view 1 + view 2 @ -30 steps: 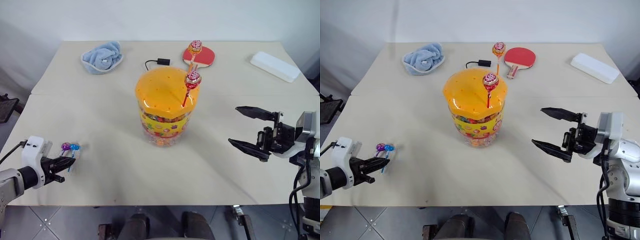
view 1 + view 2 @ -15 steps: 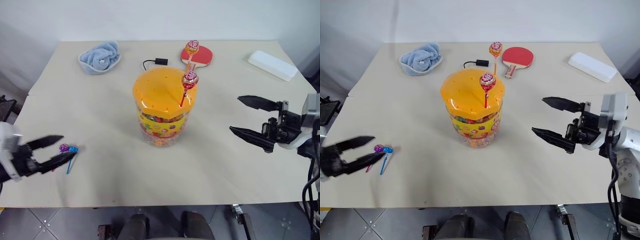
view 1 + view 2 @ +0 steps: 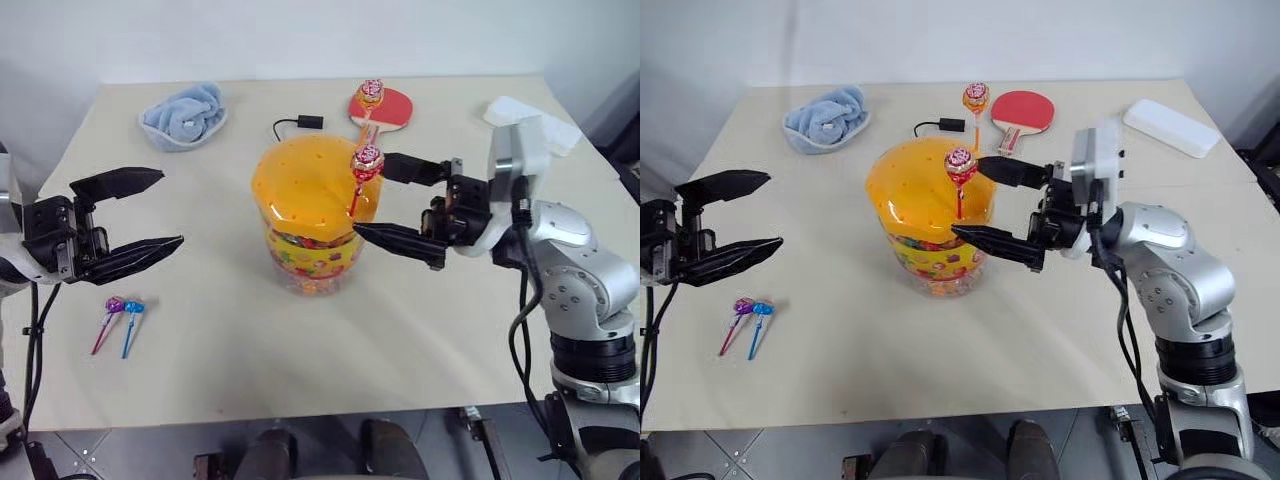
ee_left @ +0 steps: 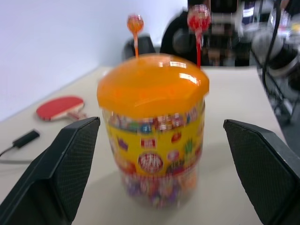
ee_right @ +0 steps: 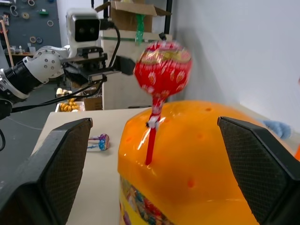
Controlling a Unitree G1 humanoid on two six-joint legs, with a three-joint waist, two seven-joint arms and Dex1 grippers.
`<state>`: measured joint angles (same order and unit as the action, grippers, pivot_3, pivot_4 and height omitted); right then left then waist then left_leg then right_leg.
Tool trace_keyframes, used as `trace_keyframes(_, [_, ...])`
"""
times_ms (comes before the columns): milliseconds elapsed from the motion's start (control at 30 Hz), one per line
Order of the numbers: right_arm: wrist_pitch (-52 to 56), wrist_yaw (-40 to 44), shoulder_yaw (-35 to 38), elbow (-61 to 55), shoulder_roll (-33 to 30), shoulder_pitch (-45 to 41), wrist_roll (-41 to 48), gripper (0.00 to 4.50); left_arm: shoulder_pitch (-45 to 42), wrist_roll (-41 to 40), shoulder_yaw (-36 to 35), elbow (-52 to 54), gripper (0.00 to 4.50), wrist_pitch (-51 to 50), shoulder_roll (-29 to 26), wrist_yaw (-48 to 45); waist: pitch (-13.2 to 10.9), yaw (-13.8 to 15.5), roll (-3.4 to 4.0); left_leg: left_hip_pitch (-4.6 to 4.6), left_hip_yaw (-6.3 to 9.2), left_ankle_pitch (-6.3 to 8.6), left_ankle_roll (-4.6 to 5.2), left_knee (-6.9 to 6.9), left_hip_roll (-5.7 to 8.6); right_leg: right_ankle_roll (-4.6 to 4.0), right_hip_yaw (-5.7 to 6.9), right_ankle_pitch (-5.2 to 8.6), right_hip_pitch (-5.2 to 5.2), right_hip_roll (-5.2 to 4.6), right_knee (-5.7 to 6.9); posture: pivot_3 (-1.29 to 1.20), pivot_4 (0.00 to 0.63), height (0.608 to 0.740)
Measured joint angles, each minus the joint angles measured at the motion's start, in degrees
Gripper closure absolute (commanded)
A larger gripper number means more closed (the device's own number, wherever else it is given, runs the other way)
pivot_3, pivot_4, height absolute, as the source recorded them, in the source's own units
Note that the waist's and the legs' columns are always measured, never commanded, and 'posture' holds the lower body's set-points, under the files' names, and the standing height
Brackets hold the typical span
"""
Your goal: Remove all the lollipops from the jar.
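Note:
The jar [image 3: 310, 235], clear with a candy-print band and a dotted orange lid [image 3: 300, 185], stands mid-table. Two lollipops stand upright in the lid: a red one [image 3: 367, 160] on the near right and an orange one [image 3: 371, 92] at the far edge. A purple lollipop [image 3: 113, 304] and a blue lollipop [image 3: 133, 308] lie on the table at front left. My right gripper [image 3: 371, 194] is open, one finger on the near side and one on the far side of the red lollipop's stick, which shows ahead between them in the right wrist view [image 5: 161, 75]. My left gripper [image 3: 170, 208] hangs open left of the jar, above the two lying lollipops.
A blue cloth [image 3: 183, 113] lies at the far left. A black cable plug [image 3: 310, 122] and a red table-tennis paddle [image 3: 390, 105] sit behind the jar. A white box [image 3: 1170, 127] lies at the far right.
My left gripper opened, left the purple and blue lollipops on the table and rose toward the jar. My right gripper swung left up to the red lollipop, staying open.

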<state>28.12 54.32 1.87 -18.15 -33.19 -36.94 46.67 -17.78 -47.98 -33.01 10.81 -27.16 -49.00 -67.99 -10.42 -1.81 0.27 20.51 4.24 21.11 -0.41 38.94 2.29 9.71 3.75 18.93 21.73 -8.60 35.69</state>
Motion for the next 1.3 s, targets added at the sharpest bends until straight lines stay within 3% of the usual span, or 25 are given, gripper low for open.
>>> trace_keyframes(100, [-0.10,-0.07,-1.31,0.53,0.92,-0.49,-1.52,0.88,2.92,-1.98,-0.91,0.42,0.00,-0.77,1.24,0.61,0.00,-0.26,0.00,-0.01,-0.05,0.00,0.00,0.01,-0.04,0.00,-0.01,0.00,0.02,0.01,0.00,0.00,0.150,0.740])
trace_keyframes(300, [-0.38,-0.79,-2.68,1.85,3.64,-2.65,-4.27,2.99,8.02,-2.54,-3.03,-0.31,0.00,-0.21,2.62,0.79,0.00,-0.10,0.01,-0.01,-0.03,0.00,0.00,0.05,-0.06,0.00,-0.05,0.00,0.02,-0.01,0.00,0.00,0.150,0.740])
trace_keyframes(467, [-0.56,-0.81,-3.36,2.12,5.35,-3.09,-4.76,4.47,9.17,-2.69,-3.01,-0.72,0.00,0.97,3.39,0.50,0.00,0.23,0.00,-0.01,0.07,0.00,-0.01,0.10,-0.08,0.00,-0.05,0.00,-0.06,-0.03,-0.01,0.00,0.150,0.740])
trace_keyframes(667, [-1.02,3.02,3.23,6.05,7.26,-5.11,3.11,4.47,7.34,-3.88,-1.70,-0.60,0.00,1.11,4.01,0.14,0.00,0.17,0.01,-0.01,0.06,0.00,-0.01,0.10,-0.09,0.00,-0.04,0.00,-0.05,-0.04,0.00,0.00,0.150,0.740])
trace_keyframes(800, [1.86,1.62,11.38,10.43,0.88,-9.56,8.33,4.47,6.77,-3.12,0.12,-0.37,0.00,2.82,4.00,-0.54,0.00,0.23,0.00,-0.02,0.08,0.00,0.00,0.05,-0.07,0.00,-0.01,0.00,-0.07,-0.03,-0.01,0.00,0.150,0.740])
trace_keyframes(867, [2.87,2.43,12.45,17.19,-8.56,-8.06,3.91,4.47,7.35,-1.95,0.72,-0.24,0.00,3.83,3.64,-1.41,0.01,0.44,-0.02,-0.01,0.03,0.04,0.07,0.06,0.04,-0.02,-0.01,-0.01,-0.14,-0.05,-0.06,0.00,0.150,0.740])
trace_keyframes(933, [-0.38,5.00,10.30,26.33,-18.17,-2.78,-6.12,4.47,8.49,-1.43,1.33,0.40,0.00,4.32,3.07,-2.70,0.05,0.61,-0.08,-0.01,-0.14,0.09,0.16,0.06,0.14,-0.03,-0.02,-0.01,-0.18,-0.04,-0.09,0.00,0.150,0.740])
trace_keyframes(1000, [-3.71,5.37,6.08,34.11,-21.96,1.12,-15.23,4.47,8.67,-1.42,2.64,1.43,0.00,4.40,3.23,-2.85,0.05,0.33,-0.08,0.00,-0.20,0.11,0.19,0.06,0.10,-0.03,-0.07,-0.01,-0.16,-0.05,-0.16,0.00,0.150,0.740])
trace_keyframes(1167, [-7.04,5.13,-2.39,45.10,-22.57,5.36,-28.43,4.47,7.32,-0.59,5.74,2.68,0.00,6.27,3.51,-2.87,-0.22,-0.77,0.43,-0.03,-0.55,0.10,0.18,0.11,-0.04,-0.02,-0.11,-0.01,-0.04,-0.04,-0.16,0.00,0.150,0.740])
trace_keyframes(1300, [-13.21,4.26,-4.06,47.87,-22.56,5.73,-35.04,4.47,7.30,0.95,6.57,2.24,0.00,7.33,3.53,-2.14,-0.21,-1.05,0.59,-0.11,-0.52,0.11,0.16,0.12,-0.05,-0.02,-0.05,-0.01,-0.09,-0.01,-0.10,0.00,0.150,0.740])
